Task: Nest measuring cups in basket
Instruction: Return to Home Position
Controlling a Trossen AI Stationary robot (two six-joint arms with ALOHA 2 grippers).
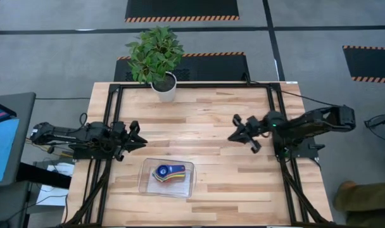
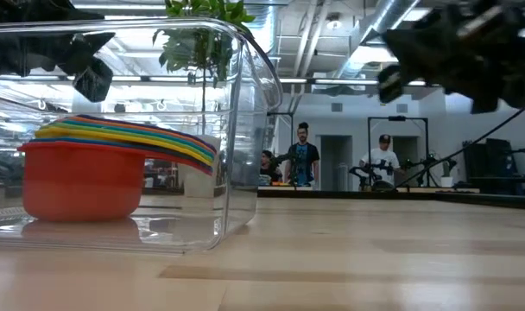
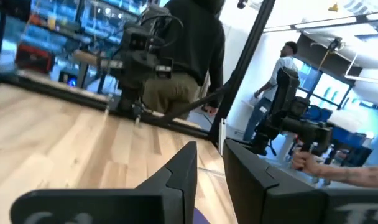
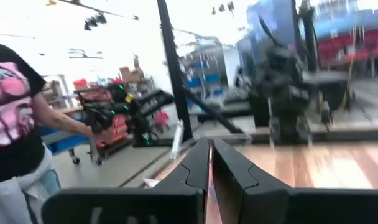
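Nested measuring cups point(image 2: 81, 177), dark blue on top, sat inside the clear basket point(image 2: 245, 104) on the desk point(image 1: 205, 120). Left gripper point(image 1: 137, 135) hung over the left side, fingers point(image 3: 176, 177) seemingly slightly parted, empty. Right gripper point(image 1: 238, 130) hung opposite, fingers point(image 4: 195, 168) closed on nothing.

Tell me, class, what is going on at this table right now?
The coloured measuring cups sit nested in one stack inside the clear tray on the table. Neither robot arm is touching them: the left hand and right hand hover empty above the table, one to each side, apart from the tray.
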